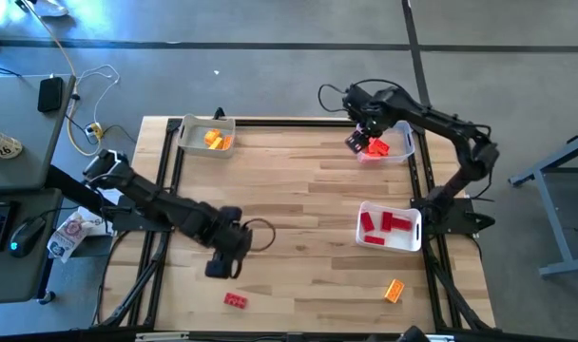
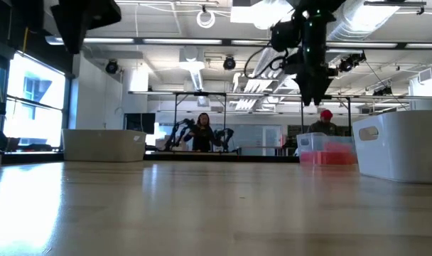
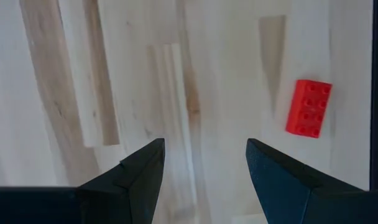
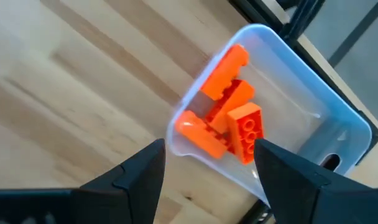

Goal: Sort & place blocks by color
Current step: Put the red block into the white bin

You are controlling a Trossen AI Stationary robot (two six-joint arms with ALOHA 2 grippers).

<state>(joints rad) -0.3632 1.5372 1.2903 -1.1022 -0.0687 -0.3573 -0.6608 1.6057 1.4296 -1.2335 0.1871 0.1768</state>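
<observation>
My left gripper (image 1: pixel 224 268) (image 3: pixel 204 146) hovers open over bare wood near the table's near edge. A red block (image 1: pixel 236 300) (image 3: pixel 309 107) lies flat on the table just nearer the edge, off to one side of the fingers. My right gripper (image 1: pixel 363 142) (image 4: pixel 207 146) (image 2: pixel 315 96) is open and empty above the clear tray (image 1: pixel 399 133) (image 4: pixel 338 118) at the far right. Several orange-red blocks (image 4: pixel 229 127) are piled in that tray. A yellow-orange block (image 1: pixel 394 291) lies alone near the near right corner.
A tray (image 1: pixel 188 132) at the far left holds yellow-orange blocks (image 1: pixel 215 141). A white tray (image 1: pixel 414 228) (image 2: pixel 404 142) near the right edge holds red blocks (image 1: pixel 384 224). A dark frame (image 1: pixel 171 171) borders the table. People show in the room behind, in the low view.
</observation>
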